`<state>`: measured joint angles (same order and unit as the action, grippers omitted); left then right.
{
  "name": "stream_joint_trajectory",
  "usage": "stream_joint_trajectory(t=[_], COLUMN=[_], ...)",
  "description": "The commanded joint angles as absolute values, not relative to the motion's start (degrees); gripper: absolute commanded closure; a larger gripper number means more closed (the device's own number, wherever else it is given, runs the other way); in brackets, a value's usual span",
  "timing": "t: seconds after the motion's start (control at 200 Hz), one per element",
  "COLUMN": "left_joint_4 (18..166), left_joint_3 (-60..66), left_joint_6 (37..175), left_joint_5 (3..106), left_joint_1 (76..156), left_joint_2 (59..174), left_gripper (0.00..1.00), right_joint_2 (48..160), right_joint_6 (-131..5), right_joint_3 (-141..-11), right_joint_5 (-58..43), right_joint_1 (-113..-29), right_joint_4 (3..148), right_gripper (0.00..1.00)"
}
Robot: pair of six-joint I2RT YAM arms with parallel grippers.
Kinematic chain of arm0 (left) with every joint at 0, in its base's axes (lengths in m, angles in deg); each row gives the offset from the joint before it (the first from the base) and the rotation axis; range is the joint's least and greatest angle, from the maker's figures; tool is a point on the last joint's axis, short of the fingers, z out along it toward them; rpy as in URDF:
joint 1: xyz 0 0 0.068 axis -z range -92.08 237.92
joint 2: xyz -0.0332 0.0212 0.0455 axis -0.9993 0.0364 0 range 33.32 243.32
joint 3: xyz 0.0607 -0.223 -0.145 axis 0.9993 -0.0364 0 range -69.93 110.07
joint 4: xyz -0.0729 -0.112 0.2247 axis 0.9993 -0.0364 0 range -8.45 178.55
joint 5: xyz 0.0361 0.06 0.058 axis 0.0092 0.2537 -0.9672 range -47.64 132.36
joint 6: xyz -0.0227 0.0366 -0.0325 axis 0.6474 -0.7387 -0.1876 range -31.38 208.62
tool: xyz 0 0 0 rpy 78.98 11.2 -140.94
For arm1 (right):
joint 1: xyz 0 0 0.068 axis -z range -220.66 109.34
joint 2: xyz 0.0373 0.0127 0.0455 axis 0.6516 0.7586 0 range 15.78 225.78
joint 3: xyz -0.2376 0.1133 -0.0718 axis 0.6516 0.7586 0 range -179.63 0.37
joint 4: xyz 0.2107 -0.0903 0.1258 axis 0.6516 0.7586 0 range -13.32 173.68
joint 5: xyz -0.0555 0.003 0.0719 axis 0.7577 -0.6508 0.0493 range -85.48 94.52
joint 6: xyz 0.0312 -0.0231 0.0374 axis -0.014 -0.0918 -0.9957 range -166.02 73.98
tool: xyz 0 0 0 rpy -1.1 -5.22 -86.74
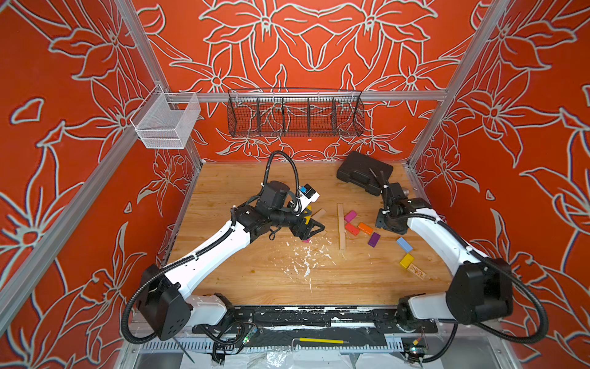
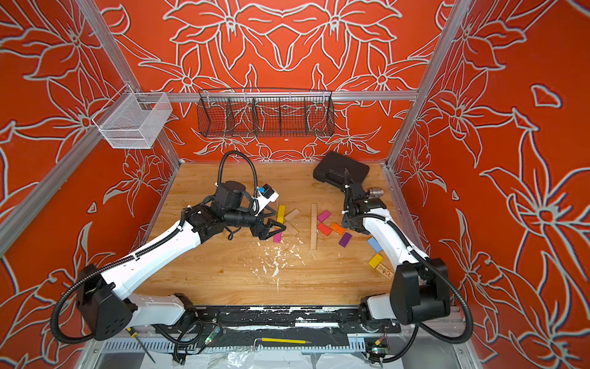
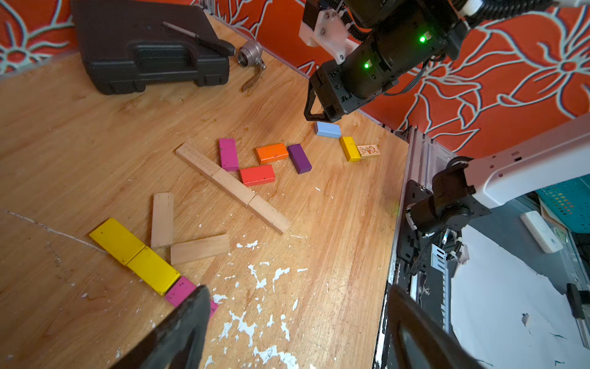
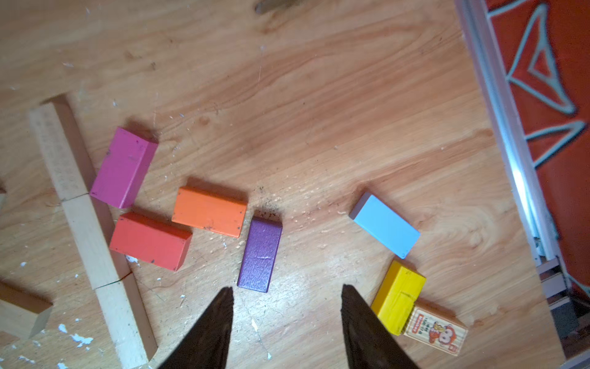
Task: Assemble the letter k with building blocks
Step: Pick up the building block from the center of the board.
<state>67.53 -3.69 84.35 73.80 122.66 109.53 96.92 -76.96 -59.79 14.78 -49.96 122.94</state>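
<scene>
Right now the left jaws are hanging released over the middle of the worktop point(image 1: 255, 278), their fingers point(image 3: 188, 322) spread wide with nothing between them. One fingertip is overlapping the corner of a magenta block point(image 3: 180, 291), though I cannot tell whether it is touching. That block is lying end to end with two yellow blocks point(image 3: 153, 270), the three making one straight line. Two plain wood blocks point(image 3: 162, 219) are fanning out from the side of that line, their inner ends meeting beside the yellow pair.

A little toward the right edge, three more plain wood blocks point(image 3: 233, 188) are lying end to end in a second straight row. On its right-edge side, a second magenta block point(image 4: 123, 167) and a red block point(image 4: 150, 241) are resting with their ends against or just beside it. An orange block point(image 4: 209, 212) is sitting just beside the red one, and a purple block point(image 4: 260, 254) just beside the orange.

The right jaws are hovering released above this group, fingers point(image 4: 207, 332) apart and empty, with the purple block just ahead of one tip.

Nearer the right edge a light blue block point(image 4: 384, 225) is lying alone, and a third yellow block point(image 4: 399, 297) is butting against a printed wood block point(image 4: 435, 330). A black case point(image 1: 354, 169) is sitting in the far right corner, with a silver fitting point(image 3: 247, 54) just beside it. White flecks point(image 1: 306, 258) are speckling the worktop toward the front edge.
</scene>
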Motion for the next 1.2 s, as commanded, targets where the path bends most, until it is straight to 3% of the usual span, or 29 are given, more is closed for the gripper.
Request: stream_joint_trajectory(t=[0.0, 0.19, 0.43, 0.621, 1.191], left_joint_4=[64.5, 63.7, 63.2, 63.7, 62.6], left_joint_3=[-2.5, -2.4, -2.3, -2.7, -2.5], left_joint_6=[83.2, 81.6, 80.8, 80.5, 78.5], left_joint_5=[72.5, 72.3, 72.5, 72.3, 70.6], left_joint_1=[123.4, 123.6, 123.6, 123.6, 123.6], left_joint_2=[109.9, 110.3, 110.7, 111.0, 111.4], left_gripper=[0.16, 0.16, 0.15, 0.15, 0.14], right_joint_2=[99.8, 103.6, 104.2, 106.6, 119.4], right_joint_6=[-75.3, -70.9, -49.1, -39.7, -32.6], right_joint_3=[-58.2, -57.4, -59.6, -62.1, -71.0], right_joint_5=[7.9, 6.3, 3.1, 0.5, -1.4], right_joint_1=[-49.8, -49.7, -49.7, -49.7, -47.0], right_joint_4=[118.2, 115.9, 117.2, 119.7, 123.5], right_gripper=[0.46, 0.47, 0.46, 0.46, 0.47])
